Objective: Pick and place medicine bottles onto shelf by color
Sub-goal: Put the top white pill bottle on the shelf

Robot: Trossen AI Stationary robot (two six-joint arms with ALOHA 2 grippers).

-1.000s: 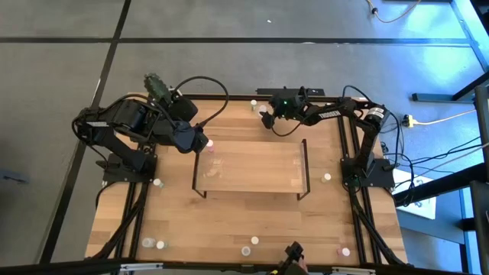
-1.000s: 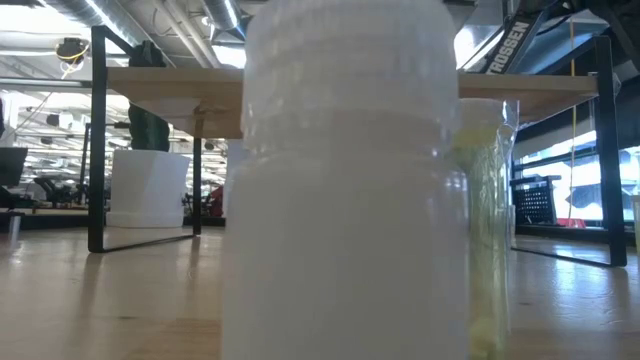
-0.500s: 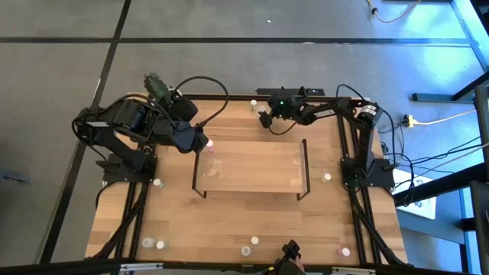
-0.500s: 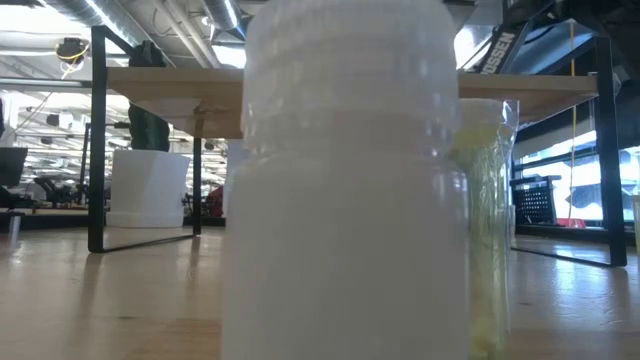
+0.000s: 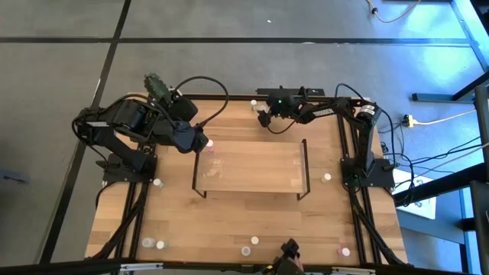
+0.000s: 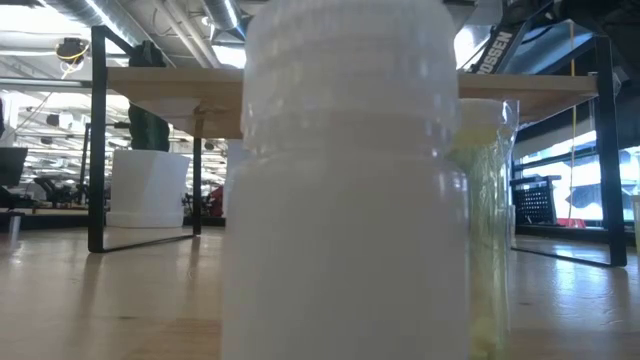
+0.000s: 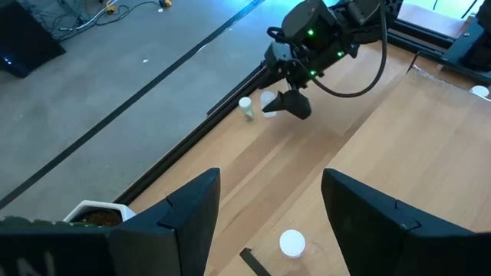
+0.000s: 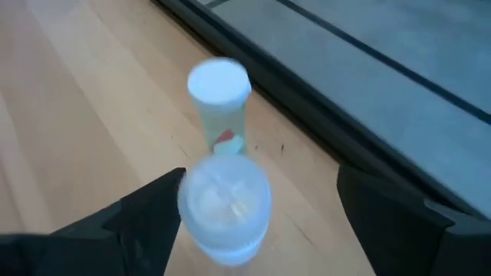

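The right hand [image 5: 263, 118] has edged slightly left along the worktop's [image 5: 229, 221] far edge since a second ago, fingers spread around one bottle [image 8: 225, 205]; a second bottle [image 8: 219, 100] stands just beyond. The left hand [image 5: 205, 143], spread, hovers at the shelf's [image 5: 252, 168] left end.

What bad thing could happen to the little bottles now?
1. The right end effector is open around a pale-capped bottle that sits close to one finger, not centred. Closing might tip it over instead of gripping it.
2. A second bottle stands just beyond it, near the far edge of the table. A bump could knock it onto the floor.

The left end effector waits open by the shelf.
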